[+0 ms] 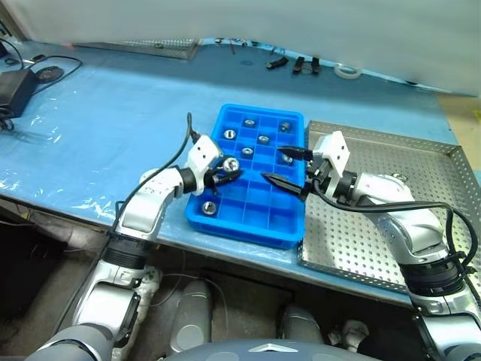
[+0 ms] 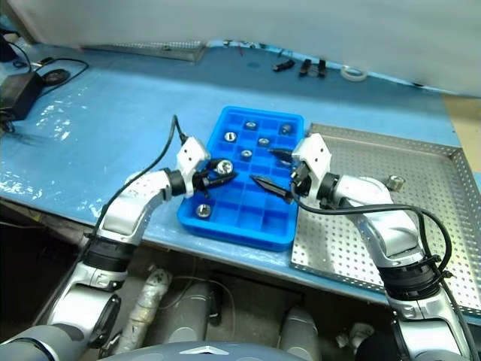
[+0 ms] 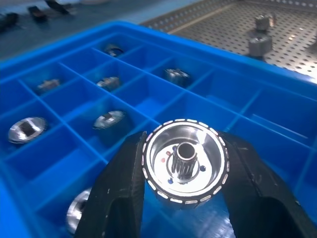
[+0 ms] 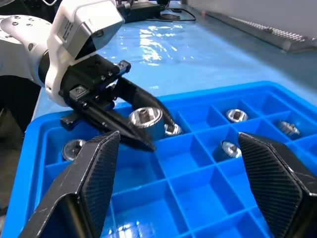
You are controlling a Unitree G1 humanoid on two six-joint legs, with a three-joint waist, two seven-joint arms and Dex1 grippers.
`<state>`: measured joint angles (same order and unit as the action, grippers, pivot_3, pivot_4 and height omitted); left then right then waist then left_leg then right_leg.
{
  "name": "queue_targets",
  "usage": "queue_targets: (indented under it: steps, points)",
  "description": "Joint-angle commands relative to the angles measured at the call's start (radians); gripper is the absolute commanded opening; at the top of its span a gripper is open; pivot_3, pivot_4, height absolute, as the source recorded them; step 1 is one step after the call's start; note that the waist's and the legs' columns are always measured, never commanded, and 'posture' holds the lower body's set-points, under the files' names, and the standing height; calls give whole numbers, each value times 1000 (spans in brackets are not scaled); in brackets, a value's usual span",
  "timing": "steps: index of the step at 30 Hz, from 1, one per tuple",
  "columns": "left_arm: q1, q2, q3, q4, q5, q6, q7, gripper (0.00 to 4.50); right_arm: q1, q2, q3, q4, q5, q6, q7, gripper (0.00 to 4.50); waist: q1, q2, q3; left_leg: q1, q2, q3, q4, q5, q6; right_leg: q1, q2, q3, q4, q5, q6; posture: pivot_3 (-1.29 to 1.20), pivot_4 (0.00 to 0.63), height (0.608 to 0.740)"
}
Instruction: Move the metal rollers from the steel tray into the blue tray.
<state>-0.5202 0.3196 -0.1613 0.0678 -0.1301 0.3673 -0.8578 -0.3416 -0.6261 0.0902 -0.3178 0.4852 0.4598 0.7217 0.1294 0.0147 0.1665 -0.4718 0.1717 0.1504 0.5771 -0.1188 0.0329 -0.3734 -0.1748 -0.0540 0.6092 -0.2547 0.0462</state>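
Over the blue tray (image 1: 259,226) at frame centre, my left gripper (image 1: 225,174) pinches a metal roller (image 1: 230,162), right gripper (image 1: 288,167) wide and empty; next, release into a free compartment

Both grippers crowd the air over the blue tray (image 1: 255,218); its near-right compartments lie bare; the steel tray (image 1: 391,248) offers open perforated floor beside the right arm.

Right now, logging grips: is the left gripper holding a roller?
Yes. The left gripper is shut on a metal roller, clamped between its fingers above the blue tray.
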Motion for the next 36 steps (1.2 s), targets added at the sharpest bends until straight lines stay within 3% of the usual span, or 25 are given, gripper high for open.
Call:
queue_targets:
  steps: [1,8,15,19,23,27,36]
  points:
    - [-14,12,-8,36,12,-25,9,1750,14,2,-32,-57,-8,-6,-6,4037,-1,0,0,0,2,0,-2,1,-1,-1,2,0,0,1,1,56,150,740]
    - [-43,35,-27,83,19,-65,-21,1750,36,8,-46,-80,-17,2,-26,4037,-5,1,-1,0,17,3,-12,11,-17,-9,21,1,0,3,-1,32,150,740]
    - [-86,44,-31,119,15,-100,-45,3948,39,12,-55,-89,-16,6,-39,4037,-5,1,-1,0,24,4,-15,15,-22,-13,30,1,0,5,-6,14,150,740]
    - [-116,24,11,79,-72,-51,-72,3948,50,9,-72,-87,-21,4,-58,4037,-5,1,-1,0,27,5,-14,15,-22,-14,31,2,0,7,-7,-7,150,740]
    - [-147,-9,67,-68,-267,86,-129,3948,108,88,-268,-18,31,32,-220,4037,0,1,-1,0,30,8,-14,16,-23,-14,31,3,1,7,-9,-31,150,740]
    - [-200,-24,95,-93,-371,198,-135,3948,189,121,-349,0,-9,13,-291,4037,-6,1,-1,1,30,12,-14,16,-22,-16,31,4,2,7,-9,-78,150,740]
    - [-239,-38,38,-29,-345,163,-159,3948,125,160,-391,178,-106,-74,-406,4037,-57,2,-1,14,29,26,-17,15,-21,-17,33,23,4,8,-9,-119,150,740]
